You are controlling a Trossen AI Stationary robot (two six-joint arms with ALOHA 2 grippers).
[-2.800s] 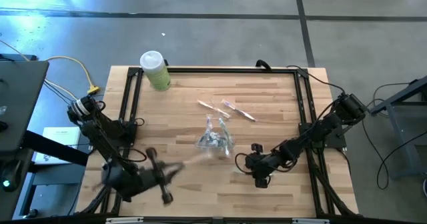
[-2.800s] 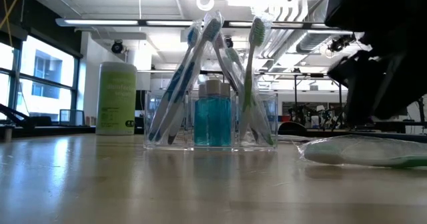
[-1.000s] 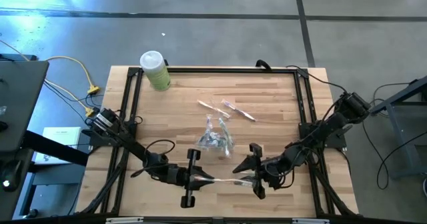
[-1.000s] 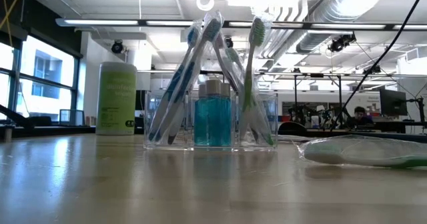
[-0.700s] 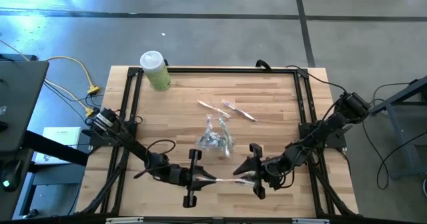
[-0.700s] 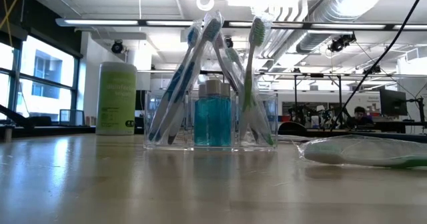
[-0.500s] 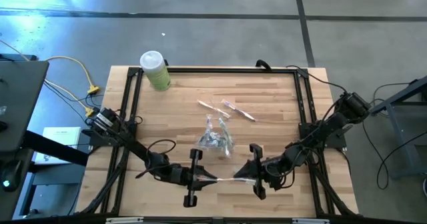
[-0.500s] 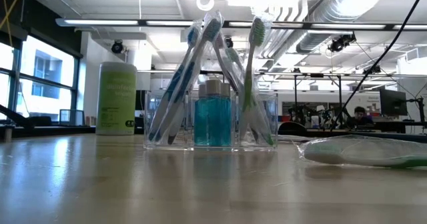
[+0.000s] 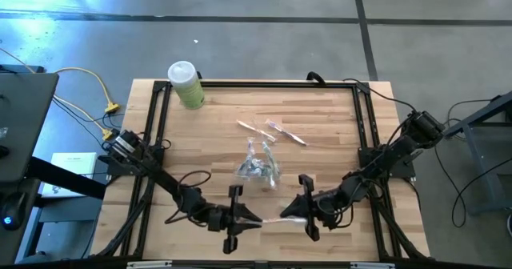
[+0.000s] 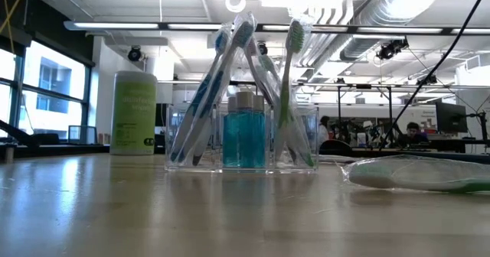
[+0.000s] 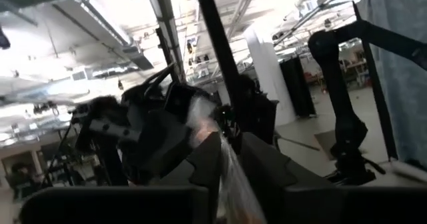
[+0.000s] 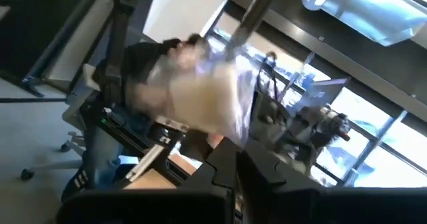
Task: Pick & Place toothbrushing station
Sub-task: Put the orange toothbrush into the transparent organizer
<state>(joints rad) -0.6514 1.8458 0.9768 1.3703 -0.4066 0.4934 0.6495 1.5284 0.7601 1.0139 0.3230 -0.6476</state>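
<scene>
A clear holder (image 9: 258, 166) with several toothbrushes and a blue bottle stands mid-table; in the low view the holder (image 10: 243, 135) rests on its flat base. Near the front edge a clear-wrapped toothbrush packet (image 9: 273, 218) hangs between my two grippers. My left gripper (image 9: 250, 219) is starting to open around its left end, my right gripper (image 9: 291, 214) is shut on its right end. Loose wrapped toothbrushes (image 9: 272, 131) lie behind the holder. My left gripper is letting go of the packet's left end (image 11: 230, 177) between its two fingers, coming level from the table's left, along the packet. The packet is clear of the table. My right gripper pinches the packet's right end (image 12: 230, 127) between its shut fingers, coming level from the table's right. The wrap stretches away beyond the fingertips, lifted clear.
A green canister with a white lid (image 9: 186, 85) stands at the far left corner. A wrapped toothbrush (image 10: 417, 173) lies flat at the right of the low view. A black frame (image 9: 156, 125) runs along the table's sides.
My right gripper has shut on the packet's right end, having stood open around it a second ago. My left gripper has turned and moved to the right. The packet stays lifted between the two.
</scene>
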